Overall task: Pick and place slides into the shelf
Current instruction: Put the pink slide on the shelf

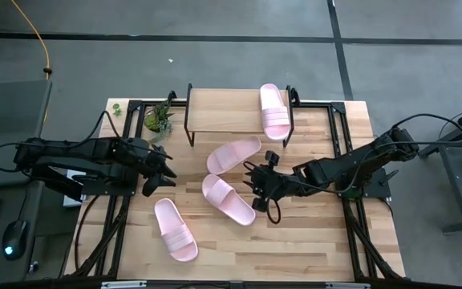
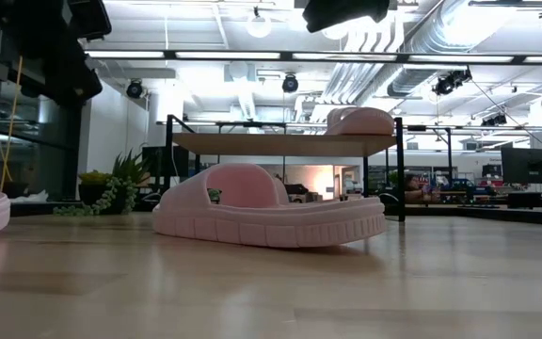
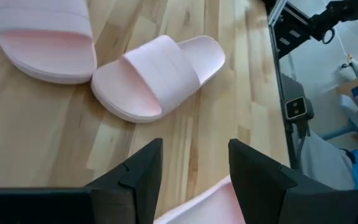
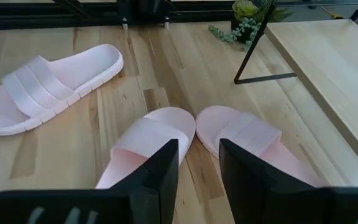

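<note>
High view: 1 slide on shelf [image 1: 215, 112], 3 on table [image 1: 311, 241].

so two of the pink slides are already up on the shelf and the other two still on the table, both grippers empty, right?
Not quite: only one slide sits on the shelf. The high view shows three still on the table. The left gripper and the right gripper are indeed empty.

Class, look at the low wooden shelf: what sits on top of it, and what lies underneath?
On the shelf lies one pink slide, at its right end. The low view shows nothing under the board; that view's centre slide covers part.
</note>
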